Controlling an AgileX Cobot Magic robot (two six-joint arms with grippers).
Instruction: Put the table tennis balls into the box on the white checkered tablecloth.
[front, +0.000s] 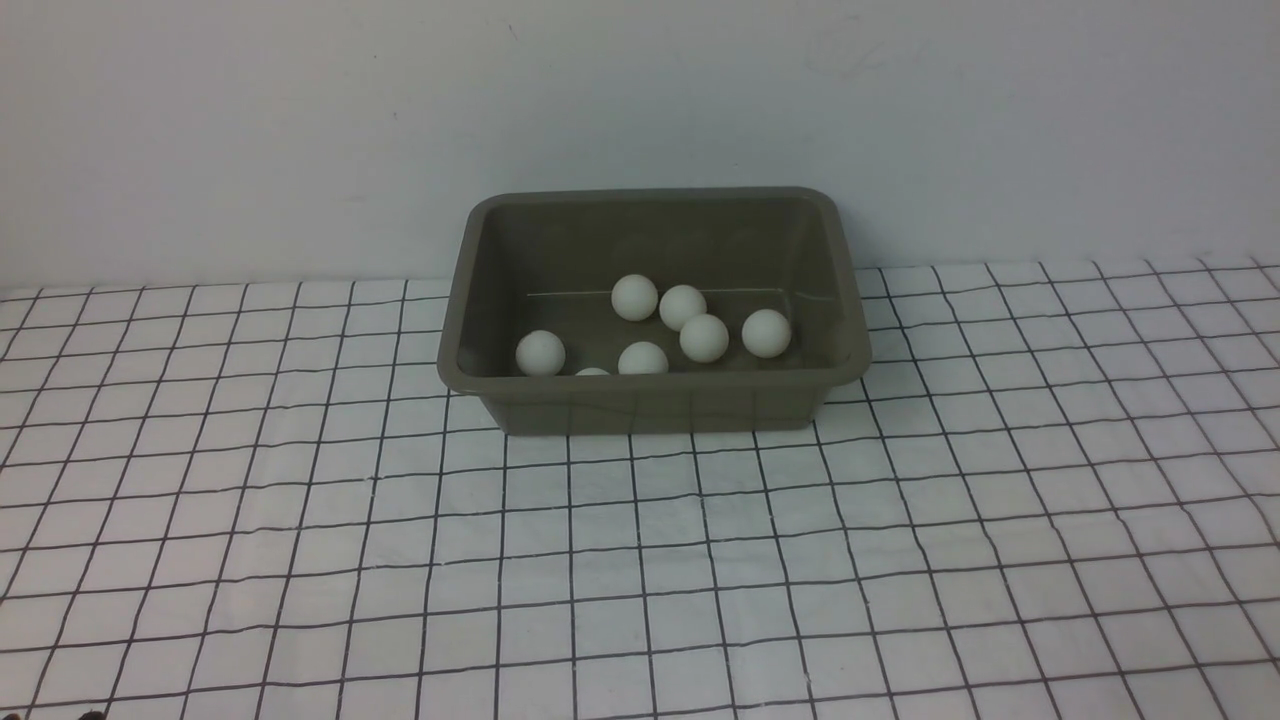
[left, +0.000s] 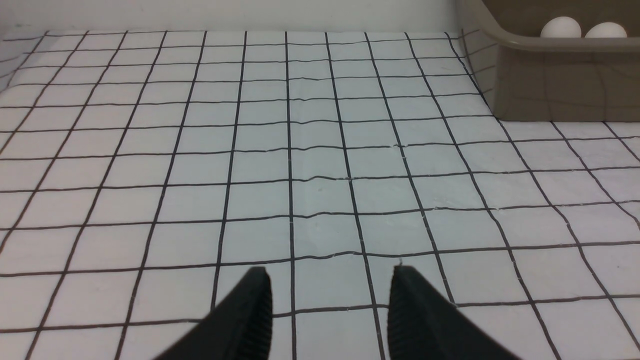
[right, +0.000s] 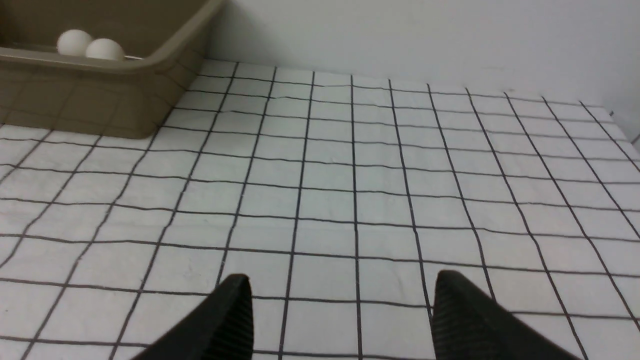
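Note:
The olive-grey box stands on the white checkered tablecloth near the back wall. Several white table tennis balls lie on its floor; one near the front wall is mostly hidden by the rim. Only my left gripper's fingertips show in the front view, at the bottom left corner. My left gripper hangs open over bare cloth, with the box and two balls off to one side. My right gripper is open too, nothing between its fingers, the box and two balls far from it.
A plain pale wall rises right behind the box. The cloth is slightly wrinkled and spreads across the whole table.

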